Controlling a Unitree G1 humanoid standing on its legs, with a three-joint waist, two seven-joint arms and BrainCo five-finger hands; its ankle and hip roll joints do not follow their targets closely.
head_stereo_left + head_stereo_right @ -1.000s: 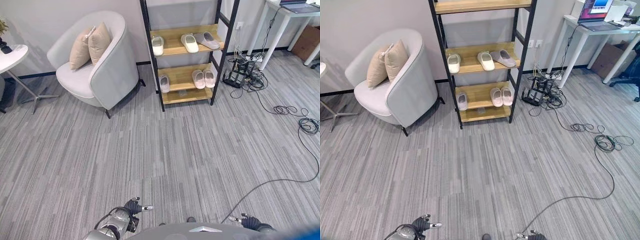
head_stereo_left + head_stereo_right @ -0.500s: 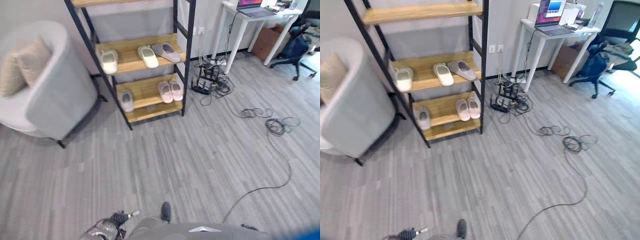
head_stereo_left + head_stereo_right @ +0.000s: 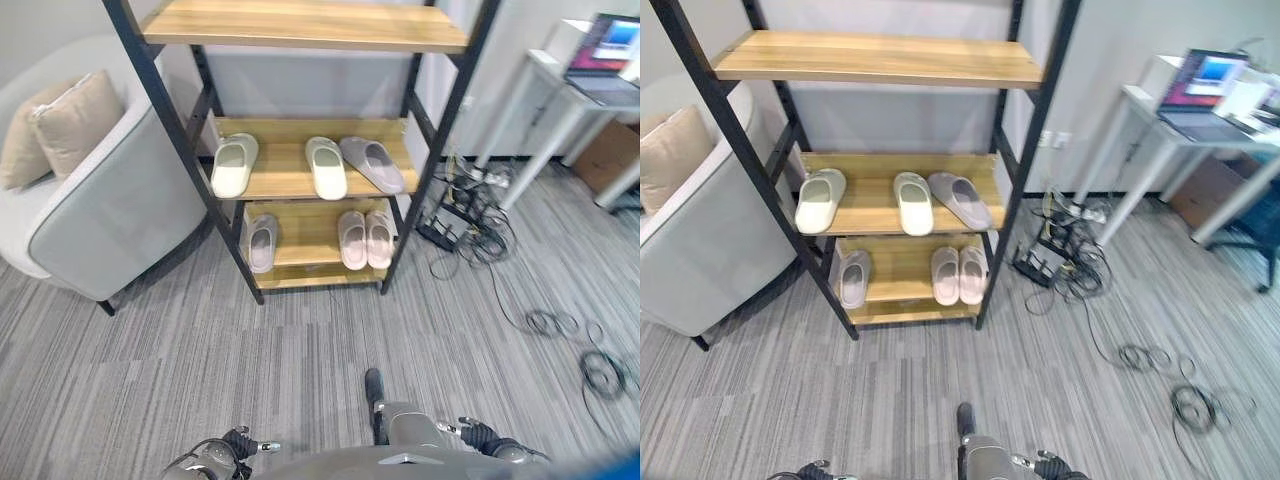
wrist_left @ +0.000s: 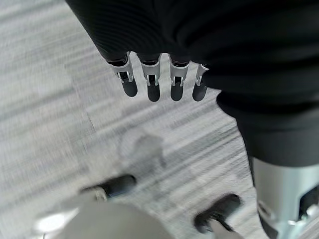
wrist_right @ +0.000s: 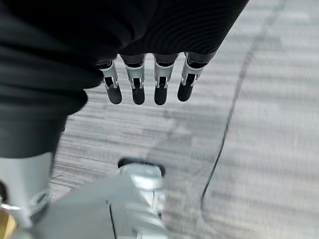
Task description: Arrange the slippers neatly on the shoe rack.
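Left eye view: six slippers [image 3: 326, 167] on shoe rack [image 3: 300, 24]

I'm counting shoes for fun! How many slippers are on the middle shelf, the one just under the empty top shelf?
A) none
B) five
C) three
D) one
C: the middle shelf holds three slippers, a pale green slipper on the left, a cream slipper in the middle and a grey slipper angled beside it.
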